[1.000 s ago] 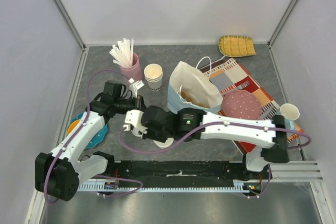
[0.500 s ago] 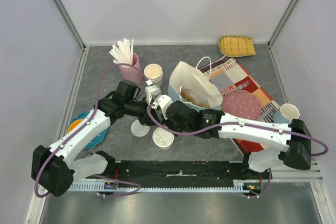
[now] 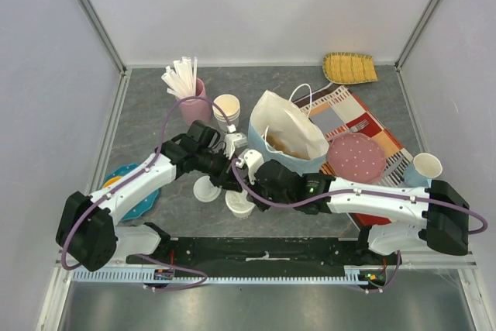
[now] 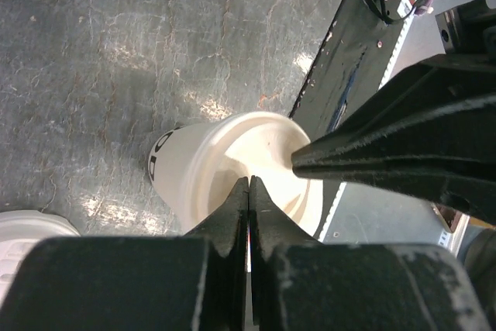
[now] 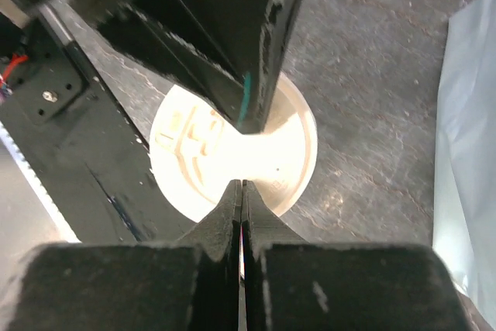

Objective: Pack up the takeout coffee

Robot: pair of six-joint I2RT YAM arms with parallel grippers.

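The takeout coffee is a small white paper cup with a round white lid, standing near the table's front edge. My left gripper and right gripper meet just above it from either side. In the left wrist view the left gripper is shut, its tips over the lid, and a right finger reaches in from the right. In the right wrist view the right gripper is shut over the lid, with the left fingers coming down from above. Neither gripper holds anything.
A loose flat lid lies left of the cup. Behind stand an open paper bag, a stack of lidless cups and a pink cup of straws. A pink plate on a placemat and another cup are at the right, a blue plate at the left.
Both arms have swung in toward the lidded cup and their tips now meet over its lid. Both grippers have gone from open to shut.
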